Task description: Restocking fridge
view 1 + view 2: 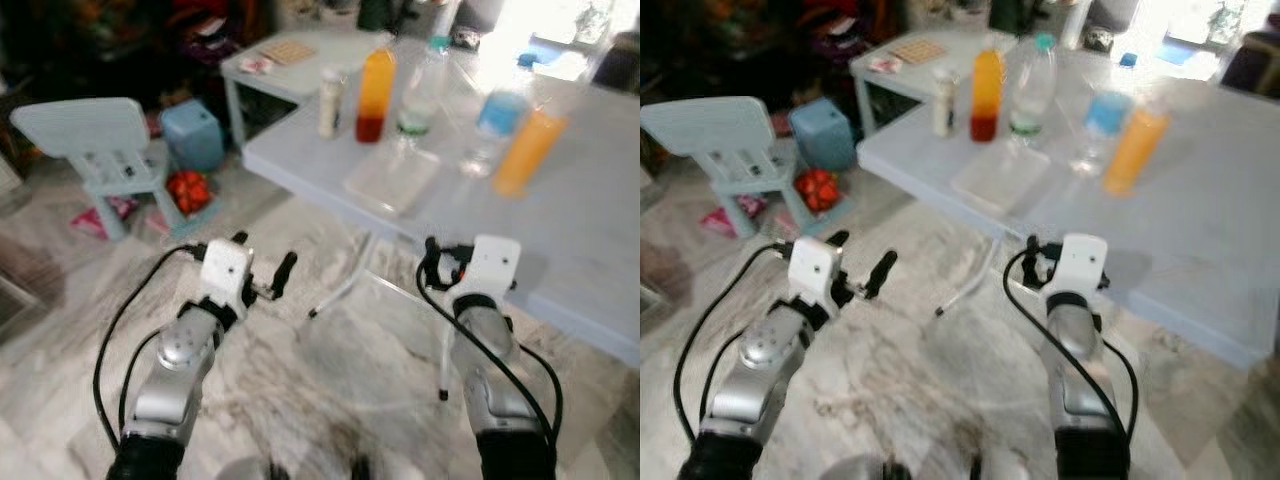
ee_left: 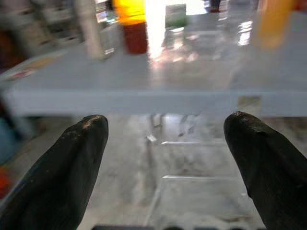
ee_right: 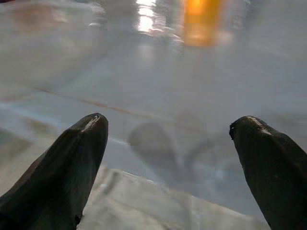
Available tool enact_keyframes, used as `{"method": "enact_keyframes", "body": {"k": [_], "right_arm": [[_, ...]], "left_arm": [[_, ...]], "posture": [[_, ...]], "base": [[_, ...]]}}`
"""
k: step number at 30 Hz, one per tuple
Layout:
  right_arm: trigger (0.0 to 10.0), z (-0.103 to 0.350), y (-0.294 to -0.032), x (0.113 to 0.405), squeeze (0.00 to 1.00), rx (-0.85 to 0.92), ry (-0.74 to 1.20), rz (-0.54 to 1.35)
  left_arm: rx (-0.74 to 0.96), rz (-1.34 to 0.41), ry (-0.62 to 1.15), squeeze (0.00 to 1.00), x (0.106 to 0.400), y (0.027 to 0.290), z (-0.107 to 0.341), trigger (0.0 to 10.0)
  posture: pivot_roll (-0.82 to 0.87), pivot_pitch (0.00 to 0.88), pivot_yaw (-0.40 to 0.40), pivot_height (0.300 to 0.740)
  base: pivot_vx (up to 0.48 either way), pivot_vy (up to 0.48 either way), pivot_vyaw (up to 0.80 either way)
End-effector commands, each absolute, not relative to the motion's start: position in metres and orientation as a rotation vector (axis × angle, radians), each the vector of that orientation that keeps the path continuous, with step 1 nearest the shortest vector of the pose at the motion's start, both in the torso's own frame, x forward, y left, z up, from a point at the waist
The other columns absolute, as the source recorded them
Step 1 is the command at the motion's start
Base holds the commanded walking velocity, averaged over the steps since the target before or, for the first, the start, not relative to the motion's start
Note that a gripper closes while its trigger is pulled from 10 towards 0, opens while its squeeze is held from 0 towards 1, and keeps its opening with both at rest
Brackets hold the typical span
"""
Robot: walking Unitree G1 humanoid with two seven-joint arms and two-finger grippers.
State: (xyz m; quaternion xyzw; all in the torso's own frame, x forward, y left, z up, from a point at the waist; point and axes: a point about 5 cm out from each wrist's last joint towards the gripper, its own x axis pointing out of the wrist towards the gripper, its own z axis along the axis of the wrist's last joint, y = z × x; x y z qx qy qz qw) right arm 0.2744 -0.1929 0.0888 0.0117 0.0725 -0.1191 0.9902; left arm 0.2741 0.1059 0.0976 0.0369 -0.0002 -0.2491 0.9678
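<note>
Looking down from the head camera, I have a pale grey tabletop point(image 1: 560, 250) ahead and to my right, with the drinks standing on it. An orange juice bottle with a red base point(image 1: 375, 96) stands beside a small white bottle point(image 1: 329, 102), and a clear water bottle point(image 1: 422, 95) is just to its right. Further right, a blue-labelled clear bottle point(image 1: 495, 125) stands next to a tilted orange bottle point(image 1: 528, 150). A flat clear tray point(image 1: 392, 178) lies near the table edge in front of them.

My left gripper point(image 1: 262, 262) hangs over the marble floor point(image 1: 330, 370), short of the table edge, its fingers point(image 2: 72, 167) spread wide with nothing between them. My right gripper point(image 3: 170, 158) sits at the table's near edge, fingers point(image 3: 67, 167) likewise wide apart and empty; the orange bottle shows blurred far ahead of it.

Off to my left are a small light blue chair point(image 1: 100, 150), a blue bin point(image 1: 192, 133) and something red point(image 1: 187, 189) on the floor.
</note>
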Motion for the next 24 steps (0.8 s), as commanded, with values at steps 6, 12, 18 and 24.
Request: {"method": "enact_keyframes", "body": {"k": [6, 12, 18, 24], "right_arm": [[10.0, 0.092, -0.182, 0.275, 0.0, 0.057, 0.135, -0.22], [10.0, 0.088, -0.179, 0.272, 0.0, 0.061, 0.155, -0.211], [10.0, 0.083, -0.179, 0.264, 0.0, 0.106, 0.199, -0.226], [10.0, 0.097, -0.172, 0.254, 0.0, 0.162, 0.125, -0.096]], "left_arm": [[0.09, -0.449, -0.011, 0.0, 0.278, 0.116, 0.101, 10.0], [0.089, -0.441, -0.039, 0.0, 0.278, 0.118, 0.104, 10.0], [0.113, -0.441, -0.046, 0.0, 0.278, 0.117, 0.105, 10.0], [0.115, -0.445, -0.044, 0.0, 0.277, 0.118, 0.105, 10.0]], "posture": [[0.0, 0.052, 0.013, 0.74], [0.0, 0.049, 0.008, 0.74], [0.01, 0.048, 0.006, 0.74], [0.0, 0.05, 0.012, 0.74]], "base": [[0.278, 0.344, -0.24], [0.0, 0.0, 0.0], [0.0, 0.0, 0.0], [0.0, 0.0, 0.0]]}}
